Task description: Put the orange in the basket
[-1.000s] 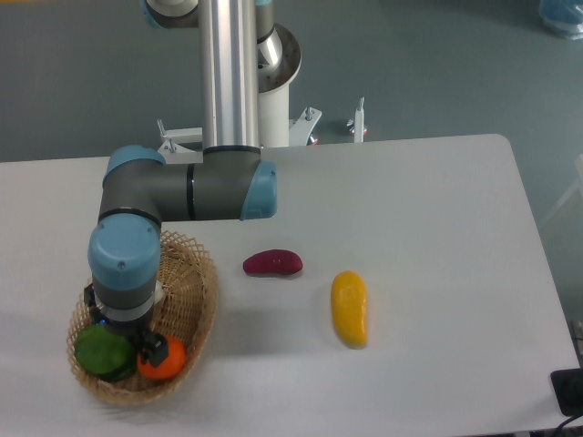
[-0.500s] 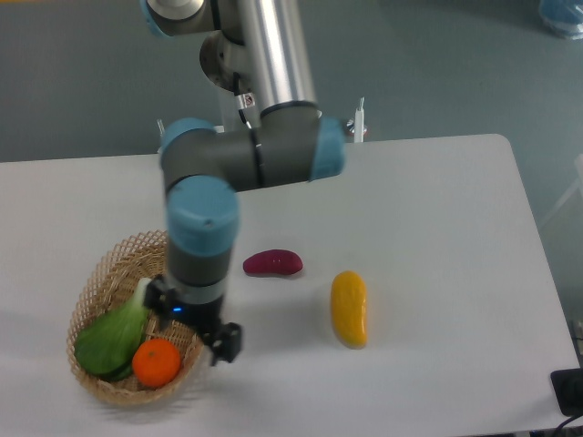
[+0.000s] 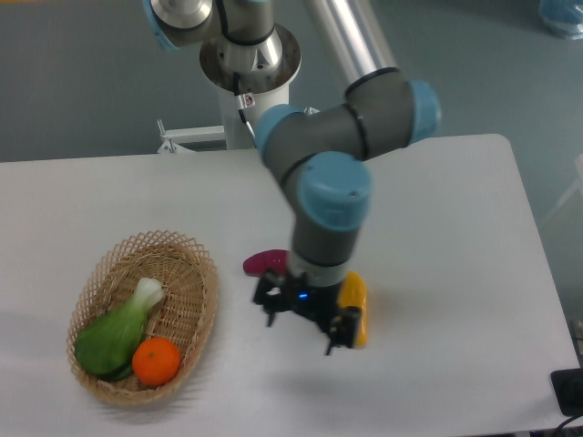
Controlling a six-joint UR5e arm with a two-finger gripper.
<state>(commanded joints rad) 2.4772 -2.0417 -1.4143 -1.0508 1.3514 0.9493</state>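
Moved: arm has swung right, away from the basket, since half a second ago
Basket [image 3: 196,273]: left on the white bench [image 3: 455,209], unmoved
Bok choy [image 3: 114,332]: lying in the basket
Orange [image 3: 156,360]: resting in the basket's near end, touching the greens
Purple fruit [image 3: 260,263]: mid-bench, partly hidden by the arm
Claw [image 3: 305,326]: released, fingers spread, holding nothing, above the bench
Yellow fruit [image 3: 355,300]: just behind the claw, partly covered
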